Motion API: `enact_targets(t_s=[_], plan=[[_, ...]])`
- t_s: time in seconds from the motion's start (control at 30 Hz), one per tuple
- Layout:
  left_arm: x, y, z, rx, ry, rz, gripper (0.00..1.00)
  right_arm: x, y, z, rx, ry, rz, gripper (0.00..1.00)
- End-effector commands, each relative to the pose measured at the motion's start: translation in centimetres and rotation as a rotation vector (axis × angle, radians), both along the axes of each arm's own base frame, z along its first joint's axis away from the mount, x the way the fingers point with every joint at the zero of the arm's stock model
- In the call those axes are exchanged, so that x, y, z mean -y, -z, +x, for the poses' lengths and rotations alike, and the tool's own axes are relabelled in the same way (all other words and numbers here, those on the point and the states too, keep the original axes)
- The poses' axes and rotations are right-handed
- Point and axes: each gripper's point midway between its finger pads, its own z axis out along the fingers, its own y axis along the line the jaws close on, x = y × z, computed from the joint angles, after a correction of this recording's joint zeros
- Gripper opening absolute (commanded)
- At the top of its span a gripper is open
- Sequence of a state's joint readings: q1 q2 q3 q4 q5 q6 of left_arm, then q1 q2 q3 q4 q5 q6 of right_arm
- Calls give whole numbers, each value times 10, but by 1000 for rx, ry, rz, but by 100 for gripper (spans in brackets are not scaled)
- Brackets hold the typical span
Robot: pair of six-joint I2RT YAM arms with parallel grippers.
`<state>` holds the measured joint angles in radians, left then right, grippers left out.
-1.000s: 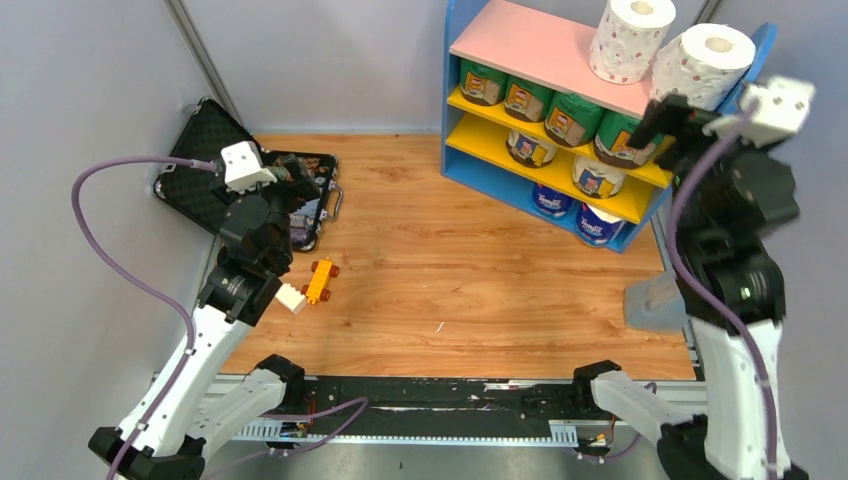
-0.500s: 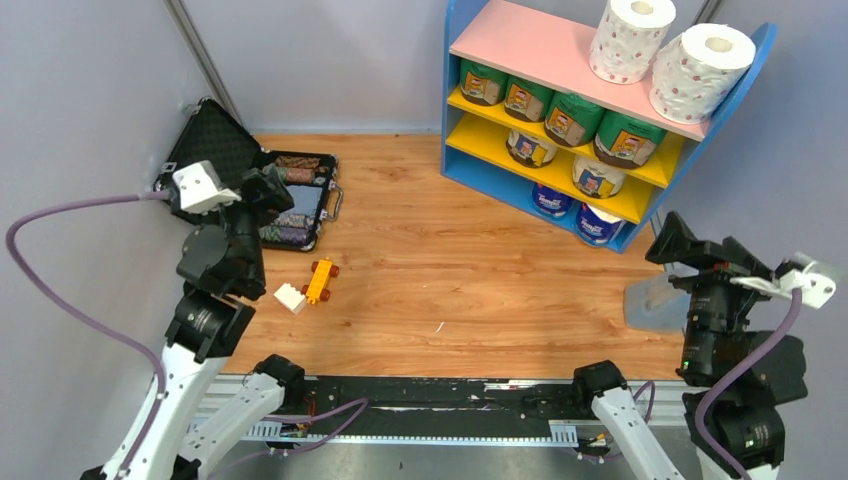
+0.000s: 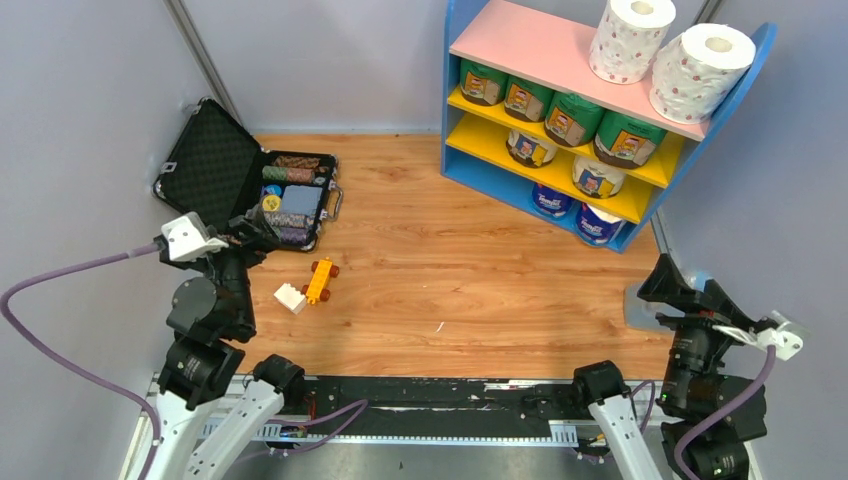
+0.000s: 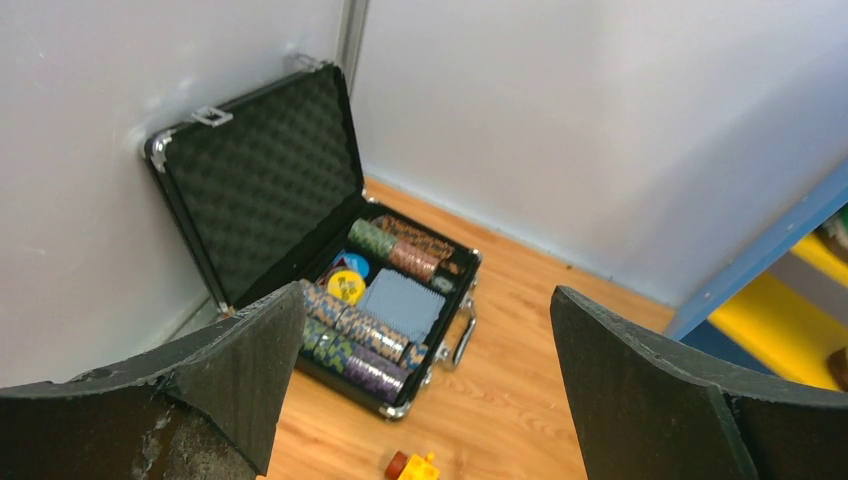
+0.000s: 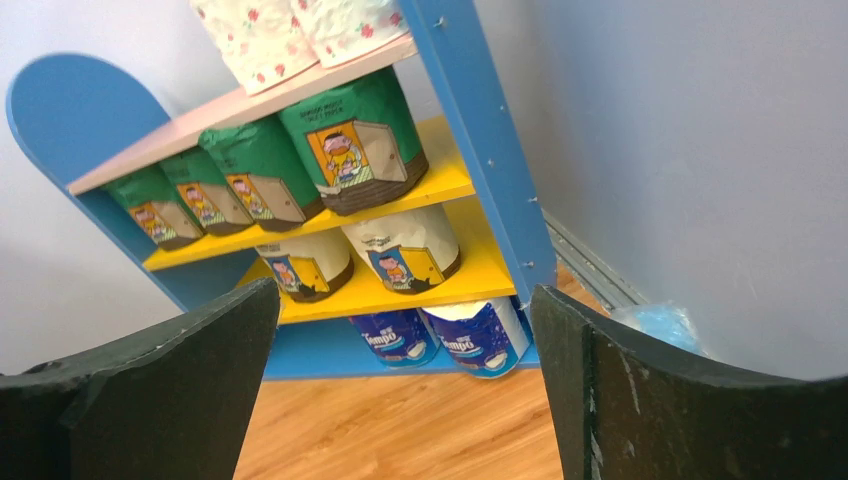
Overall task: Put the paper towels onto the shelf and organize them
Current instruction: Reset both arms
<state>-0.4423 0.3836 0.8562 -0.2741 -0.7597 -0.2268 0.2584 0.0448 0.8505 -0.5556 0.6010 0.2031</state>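
The left jaws and right jaws both stand wide apart, holding nothing. Ahead of the right jaws, well apart, stands the tiered shelf with blue side panels. It carries two bare white dotted rolls on its pink top board, four green-wrapped rolls on the upper yellow board, two cream-wrapped rolls below, and two blue-and-white rolls lowest. Ahead of the left jaws lies an open black hard case.
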Motion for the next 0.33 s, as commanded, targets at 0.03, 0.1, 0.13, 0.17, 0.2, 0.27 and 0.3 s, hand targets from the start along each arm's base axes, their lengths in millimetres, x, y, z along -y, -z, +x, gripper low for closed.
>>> enact_targets(t_s=[0.03,0.1,0.13,0.17,0.2,0.27,0.3], plan=[[9,14,7,-35,34,2,100,7,-9,-9,86,23,66,99],[12,19,11,-57,43,9,100,5,-7,-6,85,14,64,99],[13,21,12,-66,45,15,100,5,-6,-5,82,17,61,98],[13,23,14,-78,45,21,100,5,-5,-5,79,23,61,98],[13,23,14,-81,41,24,100,7,-4,-4,76,32,63,98],[13,25,15,-83,40,26,100,7,-3,-4,75,33,64,99],[14,26,16,-85,41,27,100,7,-3,-4,74,34,66,100]])
